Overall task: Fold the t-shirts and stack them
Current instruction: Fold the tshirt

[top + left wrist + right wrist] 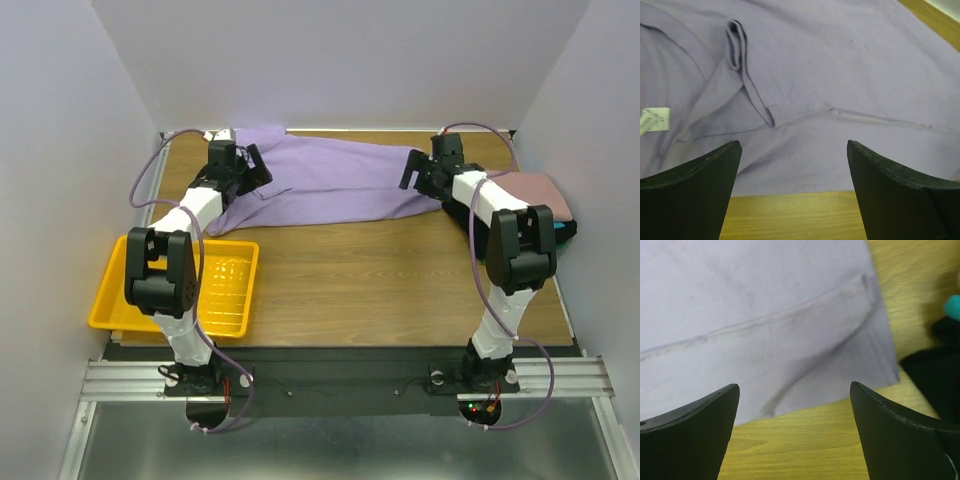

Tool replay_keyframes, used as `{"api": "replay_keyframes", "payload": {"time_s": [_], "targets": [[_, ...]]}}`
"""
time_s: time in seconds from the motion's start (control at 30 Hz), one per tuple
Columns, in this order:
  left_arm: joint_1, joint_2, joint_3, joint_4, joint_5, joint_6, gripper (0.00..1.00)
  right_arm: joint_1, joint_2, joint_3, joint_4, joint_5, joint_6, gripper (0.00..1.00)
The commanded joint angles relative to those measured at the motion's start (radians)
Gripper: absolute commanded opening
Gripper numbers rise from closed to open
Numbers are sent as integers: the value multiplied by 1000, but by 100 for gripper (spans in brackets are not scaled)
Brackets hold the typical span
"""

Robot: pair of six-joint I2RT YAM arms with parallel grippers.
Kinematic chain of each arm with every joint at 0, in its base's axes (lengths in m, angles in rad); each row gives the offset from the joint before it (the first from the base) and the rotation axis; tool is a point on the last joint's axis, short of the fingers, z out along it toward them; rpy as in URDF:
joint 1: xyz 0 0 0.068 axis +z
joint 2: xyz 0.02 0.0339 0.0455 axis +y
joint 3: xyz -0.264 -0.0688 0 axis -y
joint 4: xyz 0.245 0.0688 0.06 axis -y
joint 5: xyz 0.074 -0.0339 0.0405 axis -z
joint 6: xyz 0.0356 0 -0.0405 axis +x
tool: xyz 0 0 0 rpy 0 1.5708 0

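A lavender t-shirt [330,185] lies spread flat across the far part of the wooden table. My left gripper [258,168] hovers open at its left end, nothing between the fingers. The left wrist view shows the shirt [840,75] with a turned sleeve cuff [735,45], a white label [652,120] and the open left gripper [792,145] over its near edge. My right gripper [412,172] stands open at the shirt's right end. The right gripper [793,385] is over the hem [790,340]. A folded pink shirt [545,190] tops a stack at far right; teal [954,307] and black [935,375] cloth show beside the hem.
A yellow plastic tray [115,300] sits at the table's near left corner, beside the left arm. White walls close in the table on the left, back and right. Bare wood [380,280] stretches between the shirt and the near edge.
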Motion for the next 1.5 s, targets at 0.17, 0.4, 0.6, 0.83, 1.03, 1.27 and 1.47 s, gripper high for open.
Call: {"api": "replay_keyframes", "payload": {"time_s": [0.17, 0.4, 0.6, 0.83, 1.03, 1.27, 1.47], "targets": [[-19, 169, 113, 19, 6, -5, 99, 17, 91, 72, 54, -75, -39, 100], [-18, 333, 313, -86, -103, -1, 98, 19, 126, 53, 54, -3, -12, 100], [5, 529, 678, -231, -192, 30, 99, 19, 125, 24, 52, 71, -13, 100], [86, 625, 914, -320, -244, -5, 99, 17, 92, 0, 52, 130, -18, 100], [90, 444, 763, -241, -176, 12, 99, 19, 68, -16, 54, 109, -22, 100], [36, 231, 401, -110, -93, 22, 99, 17, 82, -25, 54, 127, -19, 100], [-25, 209, 296, -109, -74, 27, 99, 19, 85, -31, 52, 150, -21, 100]]}}
